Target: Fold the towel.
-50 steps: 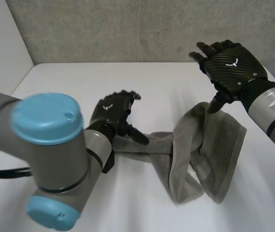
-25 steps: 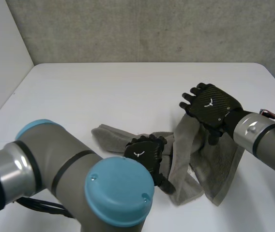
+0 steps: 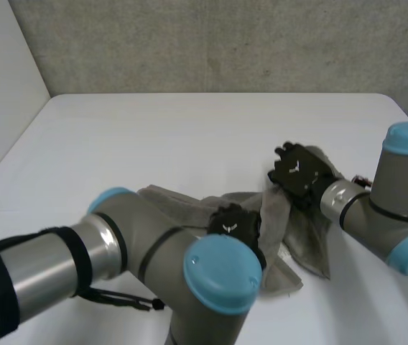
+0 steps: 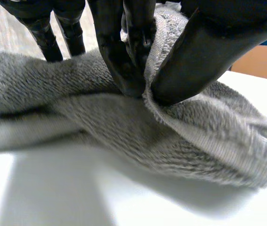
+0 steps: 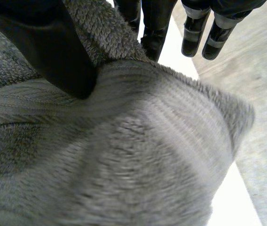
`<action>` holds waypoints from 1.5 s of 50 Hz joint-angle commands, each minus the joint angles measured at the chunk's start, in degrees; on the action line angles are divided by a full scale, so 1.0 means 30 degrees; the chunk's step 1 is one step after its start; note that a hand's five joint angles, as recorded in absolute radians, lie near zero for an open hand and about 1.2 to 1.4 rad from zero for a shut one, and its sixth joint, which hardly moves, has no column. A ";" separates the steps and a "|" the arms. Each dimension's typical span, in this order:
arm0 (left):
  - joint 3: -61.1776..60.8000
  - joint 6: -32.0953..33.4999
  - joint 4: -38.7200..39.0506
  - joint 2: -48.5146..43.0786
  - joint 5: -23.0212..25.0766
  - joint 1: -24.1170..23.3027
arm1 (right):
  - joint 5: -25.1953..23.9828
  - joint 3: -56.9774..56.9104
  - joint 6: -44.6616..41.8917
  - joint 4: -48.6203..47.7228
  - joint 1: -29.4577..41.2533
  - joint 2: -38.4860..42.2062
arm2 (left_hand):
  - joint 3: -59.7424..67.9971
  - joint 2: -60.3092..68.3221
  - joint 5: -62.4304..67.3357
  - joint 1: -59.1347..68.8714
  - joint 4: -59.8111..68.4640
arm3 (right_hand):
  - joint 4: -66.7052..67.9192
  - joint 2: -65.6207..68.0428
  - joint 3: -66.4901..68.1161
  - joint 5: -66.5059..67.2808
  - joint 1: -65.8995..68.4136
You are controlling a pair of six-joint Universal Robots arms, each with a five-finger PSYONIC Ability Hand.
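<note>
A grey towel (image 3: 306,243) lies crumpled in a long bunch on the white table (image 3: 154,136). My left hand (image 3: 234,224) is down on the middle of the bunch. In the left wrist view its thumb (image 4: 204,52) and fingers pinch a raised fold of the towel (image 4: 124,136). My right hand (image 3: 299,171) sits on the towel's far right part. In the right wrist view its thumb (image 5: 44,47) and fingers grip a ridge of the towel (image 5: 124,155) near an edge.
My left arm's elbow with its blue cap (image 3: 218,284) fills the near middle and hides the table's front. My right arm's elbow (image 3: 405,201) stands at the right edge. A grey wall (image 3: 211,43) rises behind the table.
Both hands dropped onto the towel and closed on it. The left moved right from the towel's left end to its middle; the right came down from above the far right.
</note>
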 commanded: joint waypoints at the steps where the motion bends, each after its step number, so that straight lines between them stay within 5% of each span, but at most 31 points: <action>1: 0.0512 0.3248 0.0047 0.2836 0.0105 0.3139 | -0.0308 -0.1567 0.2229 -0.0092 0.0235 -0.2192 | -0.0739 0.1135 0.1427 0.2649 -0.0893 | 0.0756 0.2288 0.0283 0.2289 0.2855; 3: 0.1122 0.4823 0.1065 0.4703 0.0279 0.4948 | -0.0338 -0.2849 0.4211 -0.1052 0.0206 -0.2747 | -0.0739 0.1135 0.1427 0.2649 -0.0893 | 0.0756 0.2288 0.0283 0.2289 0.2855; 6: 0.1772 0.5035 0.1952 0.5531 0.0661 0.5659 | -0.0133 -0.3530 0.5305 -0.1967 0.0206 -0.2896 | -0.0739 0.1135 0.1427 0.2649 -0.0893 | 0.0756 0.2288 0.0283 0.2289 0.2855; 8: 0.2560 0.4977 0.3235 0.7337 0.2176 0.6709 | 0.0275 -0.4434 0.7957 -0.3891 0.0148 -0.3972 | -0.0739 0.1135 0.1427 0.2649 -0.0893 | 0.0756 0.2288 0.0283 0.2289 0.2855; 14: 0.2709 0.4976 0.4471 1.0805 0.4323 0.7710 | 0.0512 -0.4350 1.1985 -0.5863 0.0060 -0.7026 | -0.0739 0.1135 0.1427 0.2649 -0.0893 | 0.0756 0.2288 0.0283 0.2289 0.2855; 20: 0.0424 0.5006 0.4676 1.2416 0.6813 0.7973 | -0.1920 -0.2622 1.3420 -0.4574 -0.0585 -0.8491 | -0.0739 0.1135 0.1427 0.2649 -0.0893 | 0.0756 0.2288 0.0283 0.2289 0.2855; 25: -0.3639 0.5210 0.4151 1.2067 0.8481 0.7828 | -0.5954 0.0680 1.0735 -0.2761 -0.1346 -0.8523 | -0.0739 0.1135 0.1427 0.2649 -0.0893 | 0.0756 0.2253 0.0283 0.2254 0.2819; 26: -0.3648 0.5211 0.4149 1.2064 0.8483 0.7827 | -0.5963 0.0689 1.0725 -0.2758 -0.1347 -0.8521 | -0.0739 0.1135 0.1427 0.2649 -0.0893 | 0.0756 0.2252 0.0283 0.2253 0.2818; 28: -0.5310 0.5240 0.3421 1.1104 0.8659 0.7798 | -0.6519 0.2584 0.8160 -0.2030 -0.1347 -0.7501 | -0.0739 0.1135 0.1427 0.2649 -0.0893 | 0.0756 -1.0569 0.0283 -1.0569 -1.0003; 29: -0.5318 0.5240 0.3417 1.1098 0.8659 0.7798 | -0.6519 0.2593 0.8147 -0.2025 -0.1347 -0.7495 | -0.0739 0.1135 0.1427 0.2649 -0.0893 | 0.0756 -1.0643 0.0283 -1.0642 -1.0077; 30: -0.5811 0.5269 0.2836 1.0402 0.8688 0.7740 | -0.6432 0.3376 0.6639 -0.1503 -0.1347 -0.6886 | -0.0739 0.1135 0.1427 0.2649 -0.0893 | 0.0756 -2.0081 0.0283 -2.0080 -1.9514; 31: -0.5816 0.5269 0.2831 1.0395 0.8689 0.7739 | -0.6431 0.3384 0.6624 -0.1498 -0.1347 -0.6880 | -0.0739 0.1135 0.1427 0.2649 -0.0893 | 0.0756 -2.0175 0.0283 -2.0174 -1.9609; 32: -0.6164 0.5298 0.1960 0.9640 0.8689 0.7710 | -0.6344 0.3906 0.5115 -0.0802 -0.1347 -0.6300 | -0.0739 -0.4353 -0.4061 -0.2839 -0.0893 | 0.0756 -2.4336 0.0283 -2.1044 -2.3770; 33: -0.6342 0.5473 0.0821 0.8908 0.8689 0.7652 | -0.6054 0.4143 0.3650 0.0017 -0.1434 -0.5859 | -0.0739 -1.4122 -1.3830 -1.2609 -0.0893 | 0.0756 -2.4378 0.0283 -2.1044 -2.3812; 34: -0.6344 0.5474 0.0809 0.8900 0.8689 0.7651 | -0.6051 0.4146 0.3635 0.0025 -0.1435 -0.5855 | -0.0739 -1.4220 -1.3928 -1.2706 -0.0893 | 0.0756 -2.4378 0.0283 -2.1044 -2.3812; 35: -0.6373 0.5764 -0.0409 0.8262 0.8718 0.7477 | -0.5616 0.4117 0.2562 0.0925 -0.1725 -0.5681 | -0.0739 -2.2381 -2.1906 -2.0867 -0.0893 | 0.0756 -2.4378 0.0283 -2.1044 -2.3812; 41: -0.5817 0.8048 -0.3583 0.7756 0.8513 0.6627 | -0.4061 0.3152 0.2840 0.2894 -0.2372 -0.6261 | -0.0739 -2.2296 -2.1906 -2.0782 -0.0893 | 0.0756 -2.4378 0.0283 -2.1044 -2.3812; 53: -0.5963 0.8609 -0.3556 1.0512 0.8425 0.6509 | -0.3443 0.3677 0.6448 0.2926 -0.2607 -0.8110 | -0.0739 -2.2295 -2.1906 -2.0781 -0.0893 | 0.0756 -2.4378 0.0283 -2.1044 -2.3812; 59: -0.6285 0.8609 -0.3585 1.0951 0.8396 0.6626 | -0.1744 0.3706 0.6565 0.2984 -0.2753 -0.7964 | -0.0739 -2.2295 -2.1906 -2.0781 -0.0893 | 0.0756 -2.4325 0.0283 -2.1044 -2.3759; 67: -0.7603 0.8375 -0.3058 1.0160 0.7751 0.6714 | -0.0982 0.2599 0.7992 0.2984 -0.2607 -0.6241 | -0.0739 -2.2295 -2.1906 -2.0781 -0.0893 | 0.0756 -2.4214 0.0283 -2.1044 -2.3647; 75: -0.7487 0.6621 -0.1711 0.7704 0.4884 0.6685 | -0.0924 -0.0366 1.0989 0.3922 -0.2460 -0.2866 | -0.0739 -2.2295 -2.1906 -2.0781 -0.0893 | 0.0756 -2.3877 0.0283 -2.1044 -2.3310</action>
